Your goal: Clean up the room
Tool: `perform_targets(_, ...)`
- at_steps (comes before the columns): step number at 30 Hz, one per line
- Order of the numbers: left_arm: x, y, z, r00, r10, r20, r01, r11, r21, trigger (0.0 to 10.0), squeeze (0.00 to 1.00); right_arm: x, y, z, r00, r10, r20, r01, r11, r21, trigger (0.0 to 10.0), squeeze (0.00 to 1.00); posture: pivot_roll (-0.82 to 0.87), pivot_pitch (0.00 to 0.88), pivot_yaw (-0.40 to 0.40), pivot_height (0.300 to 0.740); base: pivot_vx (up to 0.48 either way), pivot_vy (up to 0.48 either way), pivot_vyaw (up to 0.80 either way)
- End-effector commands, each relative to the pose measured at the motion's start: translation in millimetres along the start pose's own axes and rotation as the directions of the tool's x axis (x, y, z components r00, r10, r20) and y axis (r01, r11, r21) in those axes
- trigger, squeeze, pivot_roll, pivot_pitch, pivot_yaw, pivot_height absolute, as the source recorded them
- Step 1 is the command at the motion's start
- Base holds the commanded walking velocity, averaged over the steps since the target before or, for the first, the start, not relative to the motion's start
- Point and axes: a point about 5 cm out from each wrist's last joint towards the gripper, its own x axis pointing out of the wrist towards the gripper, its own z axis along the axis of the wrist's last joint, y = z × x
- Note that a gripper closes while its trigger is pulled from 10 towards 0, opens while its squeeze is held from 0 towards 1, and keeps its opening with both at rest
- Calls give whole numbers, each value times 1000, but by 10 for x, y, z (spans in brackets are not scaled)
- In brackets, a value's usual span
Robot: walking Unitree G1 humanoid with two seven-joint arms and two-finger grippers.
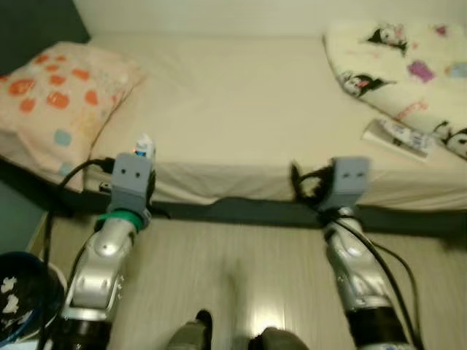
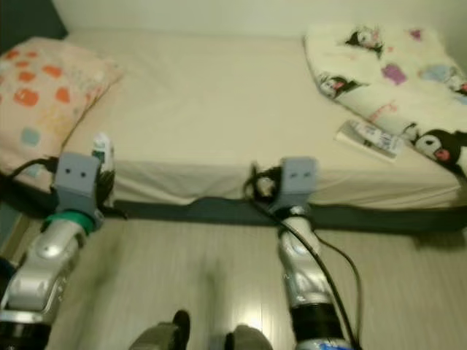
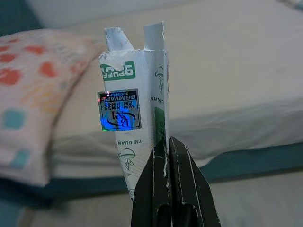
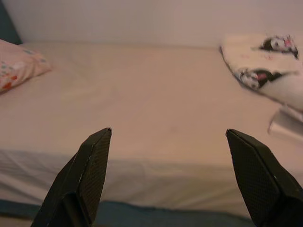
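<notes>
Closest to the camera, the two silver arms reach forward over a pale wooden floor [image 1: 241, 270] toward a low bed [image 1: 241, 117]. The left gripper [image 3: 166, 142] has its black fingers pressed tight together on a small white-and-green paper packet [image 3: 132, 118], torn open at the top and held upright just before the bed's edge. It looks light, thin and easily crumpled — a pinch near its lower edge, as here, seems enough. The right gripper [image 4: 168, 137] is spread wide and holds nothing. On the bed's right side, beside a cartoon-printed blanket [image 1: 408, 58], lies a flat white wrapper [image 1: 398, 137] — probably just as flimsy, best pinched by one edge. A spotted pillow [image 1: 51, 102] lies at the left. A bin [image 1: 22, 306] with scraps stands by the left arm.
</notes>
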Motion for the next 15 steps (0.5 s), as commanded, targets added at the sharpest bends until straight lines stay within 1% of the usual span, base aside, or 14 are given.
perform_targets(1, -30, -1, -52, 1000, 13, -24, -13, 1000, 6, 10000, 0, -30, 77, -41, 1000, 26, -10, -26, 1000, 10, 10000, 0, -66, 51, 36, 734, 0, 0, 781)
perform_targets(2, -23, -19, -39, 1000, 18, -11, -18, 1000, 19, 10000, 0, -25, 102, -37, 999, 34, -7, -34, 999, 13, 10000, 0, -64, 52, 34, 734, 0, 0, 781)
perform_targets(5, -12, -25, -25, 1000, 24, -4, -24, 1000, 17, 10000, 0, -18, 132, -35, 999, 42, -4, -42, 999, 18, 10000, 0, -64, 52, 34, 734, 0, 0, 781)
perform_targets(8, 5, -23, -6, 999, 40, 6, -40, 999, 9, 10000, 0, -9, 227, -29, 997, 72, 5, -72, 997, 28, 10000, 0, -63, 52, 32, 734, 0, 0, 781)
perform_targets(9, 5, -23, -6, 999, 40, 6, -40, 999, 9, 10000, 0, -9, 227, -29, 997, 72, 5, -72, 997, 28, 10000, 0, -63, 52, 32, 734, 0, 0, 781)
perform_targets(12, 13, -10, -11, 998, 58, 10, -58, 998, 11, 10000, 0, -10, 301, -33, 995, 99, 12, -99, 995, 29, 10000, 0, -60, 51, 31, 734, 0, 0, 775)
perform_targets(15, 17, 0, -19, 997, 71, 5, -71, 997, 14, 10000, 0, -13, 316, -41, 994, 106, 12, -107, 994, 27, 10000, 0, -57, 52, 31, 734, 0, 0, 775)
